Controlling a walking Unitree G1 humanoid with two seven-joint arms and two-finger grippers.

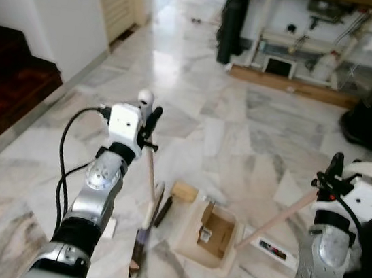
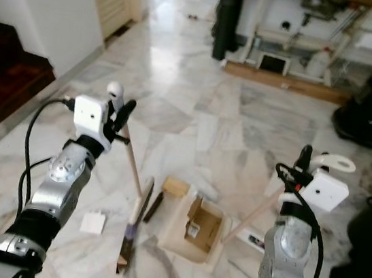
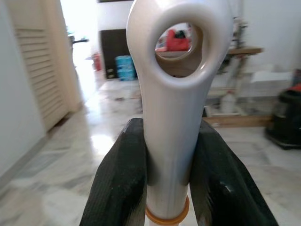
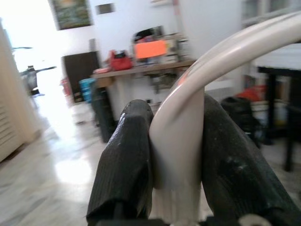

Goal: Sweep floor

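1. The left gripper is pinched tight on the white top end of the broom; both black fingers press against the handle just below its round hanging hole.
2. The right gripper is clamped on the curved pale grip of the dustpan, one finger on each side of it.
3. The broom's thin wooden stick slopes down from the left gripper to a narrow dark head that rests on the marble floor, just left of the dustpan.
4. The dustpan is a cream, box-like tray lying on the floor between the two arms; its long stick rises at a slant toward the right gripper.
5. Inside the dustpan lies a piece of torn brown cardboard.
6. A small wooden block sits at the dustpan's far left corner, and a dark stick-like piece lies between broom and dustpan.
7. A white scrap lies on the floor near the left arm.
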